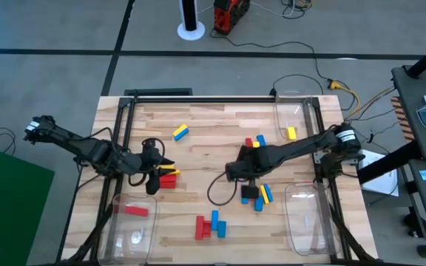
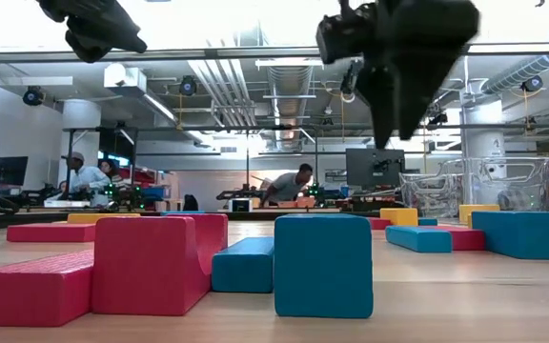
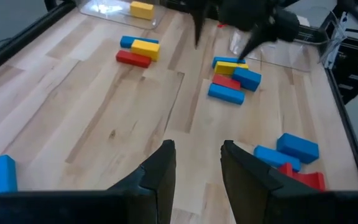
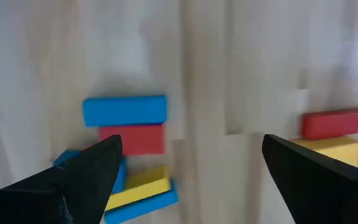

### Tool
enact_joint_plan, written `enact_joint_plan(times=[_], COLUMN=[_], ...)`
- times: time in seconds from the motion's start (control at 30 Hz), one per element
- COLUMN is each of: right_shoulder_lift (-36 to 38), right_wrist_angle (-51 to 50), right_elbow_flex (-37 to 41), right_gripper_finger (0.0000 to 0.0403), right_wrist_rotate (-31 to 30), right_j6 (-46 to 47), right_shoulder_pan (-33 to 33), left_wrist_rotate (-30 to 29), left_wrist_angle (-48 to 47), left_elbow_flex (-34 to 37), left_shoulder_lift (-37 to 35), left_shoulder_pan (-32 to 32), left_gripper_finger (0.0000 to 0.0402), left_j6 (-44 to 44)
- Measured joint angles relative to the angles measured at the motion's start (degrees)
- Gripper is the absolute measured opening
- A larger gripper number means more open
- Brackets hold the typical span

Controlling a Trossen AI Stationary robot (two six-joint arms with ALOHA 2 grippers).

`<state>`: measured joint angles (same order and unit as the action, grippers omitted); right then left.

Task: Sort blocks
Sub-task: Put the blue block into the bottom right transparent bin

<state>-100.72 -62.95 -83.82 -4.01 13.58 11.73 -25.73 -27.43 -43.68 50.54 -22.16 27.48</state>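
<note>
Evidently the blocks (image 1: 259, 193) are light, rigid bricks with flat faces, best pinched across the short width. They lie in loose clusters on the table (image 1: 205, 137); a red one (image 1: 134, 210) sits in the near-left bin (image 1: 128, 222) and a yellow one (image 1: 291, 133) in the far-right bin (image 1: 296, 118). The right gripper (image 4: 188, 171) hangs wide open above the mid-right cluster, where neighbours touch. The left gripper (image 3: 196, 163), narrowly open and empty, hovers by the red-yellow pair (image 1: 168, 177). Bare wood between the clusters gives room.

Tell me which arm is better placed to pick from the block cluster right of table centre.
Right, probably. The right claw hangs open directly above that cluster of small red, yellow and blue rectangular blocks. The left claw sits open over the table's left side, by other blocks.
</note>
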Motion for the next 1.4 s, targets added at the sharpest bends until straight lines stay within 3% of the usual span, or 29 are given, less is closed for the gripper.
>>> enact_joint_plan(times=[0.33,0.6,1.0,1.4], right_shoulder_lift=[-5.53,-5.58,-4.09,-3.63], right_wrist_angle=[0.12,-0.25,-0.24,5.75], right_elbow_flex=[0.84,0.84,1.63,8.61], right_gripper_finger=[0.038,0.038,0.038,0.038], right_wrist_rotate=[0.74,10.52,10.65,10.61], right_j6=[3.88,6.43,9.11,12.21], right_shoulder_pan=[2.49,4.92,10.79,11.67], left_wrist_rotate=[-0.92,-0.92,-1.87,-2.34], left_wrist_angle=[-0.06,-0.08,-0.04,-0.02], left_elbow_flex=[0.23,0.33,0.35,0.33], left_shoulder_lift=[0.2,0.2,0.2,0.35], left_shoulder_pan=[0.01,0.01,-0.02,-0.02], left_gripper_finger=[0.0107,0.0107,0.0107,0.0107], left_j6=[-0.59,-0.54,-1.07,-1.5])
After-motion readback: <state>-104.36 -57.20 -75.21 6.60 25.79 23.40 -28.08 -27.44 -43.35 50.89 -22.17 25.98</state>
